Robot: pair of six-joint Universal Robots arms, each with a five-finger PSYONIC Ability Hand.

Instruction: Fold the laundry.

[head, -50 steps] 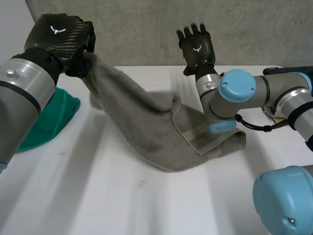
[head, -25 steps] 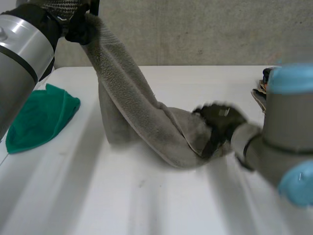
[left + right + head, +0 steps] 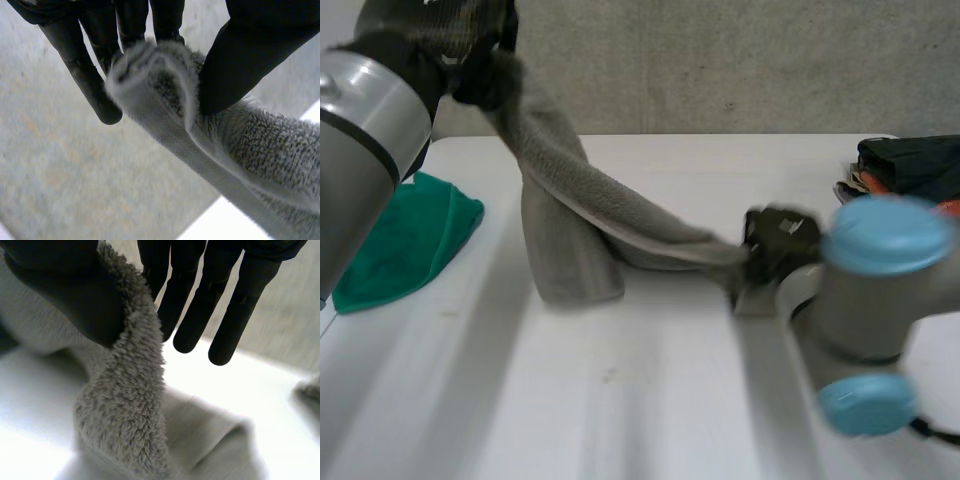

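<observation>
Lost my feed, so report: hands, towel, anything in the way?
Left hand shut on raised end of grey towel. Right hand pinches its low end. Towel strung between them, one fold hanging down. Green cloth, dark clothes pile lie apart.

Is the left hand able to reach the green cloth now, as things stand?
Probably not yet. The left hand is raised, pinching one end of the grey towel; the right hand holds the other end. Nothing lies between it and the green cloth, but it must let go first.

Head view: from behind, down at table point(image 3: 650, 400); wrist views: close-up, towel point(image 3: 570, 265) shared by all.
</observation>
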